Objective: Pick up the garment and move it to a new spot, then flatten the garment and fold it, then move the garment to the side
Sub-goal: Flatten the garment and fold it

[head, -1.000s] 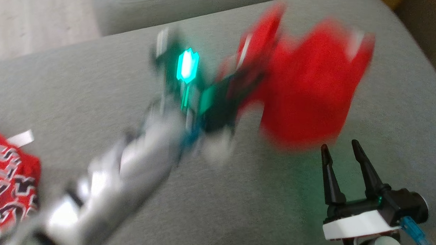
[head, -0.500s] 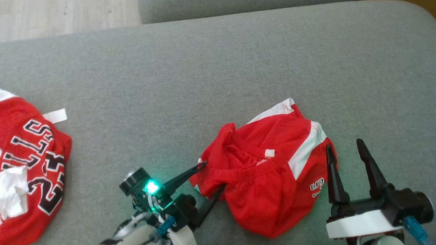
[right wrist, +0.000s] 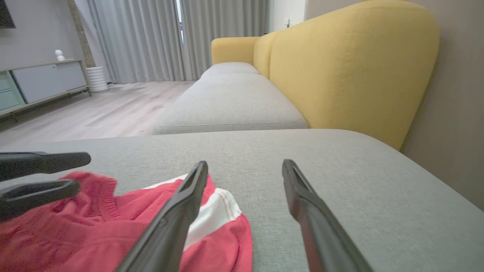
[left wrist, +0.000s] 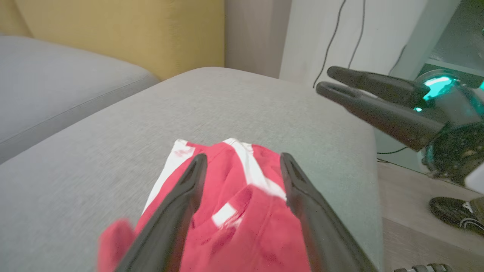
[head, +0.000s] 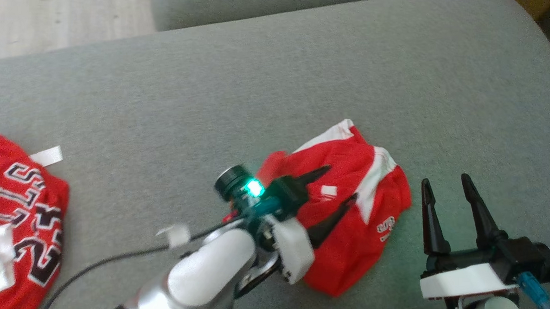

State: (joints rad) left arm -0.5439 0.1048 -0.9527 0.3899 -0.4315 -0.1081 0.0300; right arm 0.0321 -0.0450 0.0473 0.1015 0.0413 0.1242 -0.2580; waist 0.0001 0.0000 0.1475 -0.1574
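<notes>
A pair of red basketball shorts [head: 359, 255] with white side stripes is lying crumpled on a grey sofa cushion [head: 212, 100], toward the cushion's right half in the head view. The waistband is gaping open and a small white label is showing inside.

The robot's left tool [head: 342, 181] is reaching over the shorts from the near left. Its two dark fingers are standing spread apart above the red cloth and are pinching nothing. In the left wrist view the fingers are framing the white stripes, with loose fabric lying between them. Whether the tips are touching the cloth cannot be told. A green light is glowing on that wrist.

The right tool [head: 444, 178] is waiting just beside the shorts' right edge. Its fingers are also spread wide and pointing up the head view, over bare cushion. In the right wrist view its left finger is crossing the striped hem while its right one is standing over grey upholstery.

Well apart from the shorts, a red jersey [head: 17, 217] with black-and-white lettering is lying at the cushion's left end. A yellow backrest [right wrist: 351, 64] is rising behind the seat, and pale wood floor [head: 53, 15] is showing beyond the cushion.
</notes>
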